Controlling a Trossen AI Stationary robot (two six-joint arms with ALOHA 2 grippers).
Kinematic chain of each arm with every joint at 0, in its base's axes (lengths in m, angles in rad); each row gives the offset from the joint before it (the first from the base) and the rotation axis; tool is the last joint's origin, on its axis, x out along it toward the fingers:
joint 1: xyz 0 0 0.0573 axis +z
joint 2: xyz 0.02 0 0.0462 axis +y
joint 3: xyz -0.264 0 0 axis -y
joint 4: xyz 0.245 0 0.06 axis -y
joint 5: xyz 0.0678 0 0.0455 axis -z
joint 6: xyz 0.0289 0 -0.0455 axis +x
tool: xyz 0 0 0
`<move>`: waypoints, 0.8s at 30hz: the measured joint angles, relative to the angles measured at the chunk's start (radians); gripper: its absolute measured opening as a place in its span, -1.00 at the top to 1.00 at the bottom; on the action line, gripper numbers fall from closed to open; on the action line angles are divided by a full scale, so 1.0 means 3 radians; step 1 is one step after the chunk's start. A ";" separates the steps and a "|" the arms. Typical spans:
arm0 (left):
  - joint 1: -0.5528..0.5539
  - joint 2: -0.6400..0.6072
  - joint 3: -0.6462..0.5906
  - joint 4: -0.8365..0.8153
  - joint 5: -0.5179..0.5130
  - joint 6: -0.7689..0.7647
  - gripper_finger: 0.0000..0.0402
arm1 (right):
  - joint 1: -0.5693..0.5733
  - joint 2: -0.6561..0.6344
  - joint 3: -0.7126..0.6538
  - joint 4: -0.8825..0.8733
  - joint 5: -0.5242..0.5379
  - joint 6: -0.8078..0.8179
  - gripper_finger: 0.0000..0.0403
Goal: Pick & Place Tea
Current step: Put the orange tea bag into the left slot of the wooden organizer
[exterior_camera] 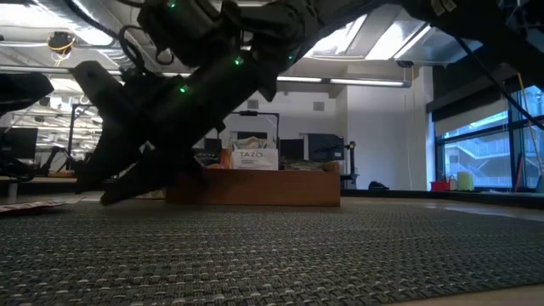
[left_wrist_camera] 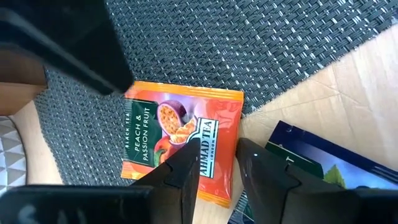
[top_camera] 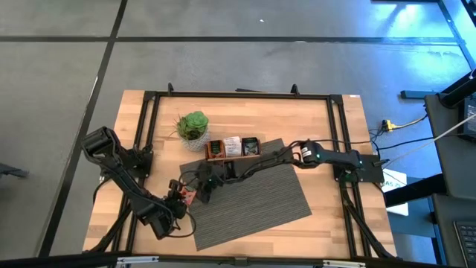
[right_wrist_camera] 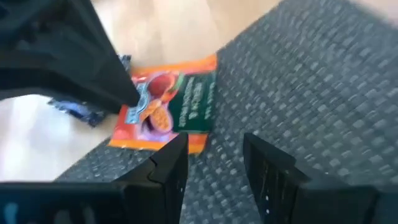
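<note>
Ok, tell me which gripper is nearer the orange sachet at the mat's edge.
Left, narrowly. The left gripper hangs right over the orange sachet, fingers open at its edge. The right gripper is open too, just short of it over the mat.

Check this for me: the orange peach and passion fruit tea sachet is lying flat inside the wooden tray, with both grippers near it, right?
Not quite. The orange sachet lies flat at the edge of the grey woven mat, not in the wooden tray. The left wrist view shows it on the mat, partly over the table. The left gripper and right gripper are indeed both close to it, jaws apart.
</note>
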 joint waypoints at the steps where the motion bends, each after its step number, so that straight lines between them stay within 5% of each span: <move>1: 0.0006 0.0000 0.0001 0.0000 0.0000 -0.0001 0.45 | 0.0000 0.0020 0.0001 0.0027 -0.0058 0.0068 0.23; 24: 0.0063 0.0002 -0.0003 0.0122 -0.0146 -0.0033 0.45 | -0.0050 0.0066 0.0003 0.0106 -0.0296 0.0338 0.24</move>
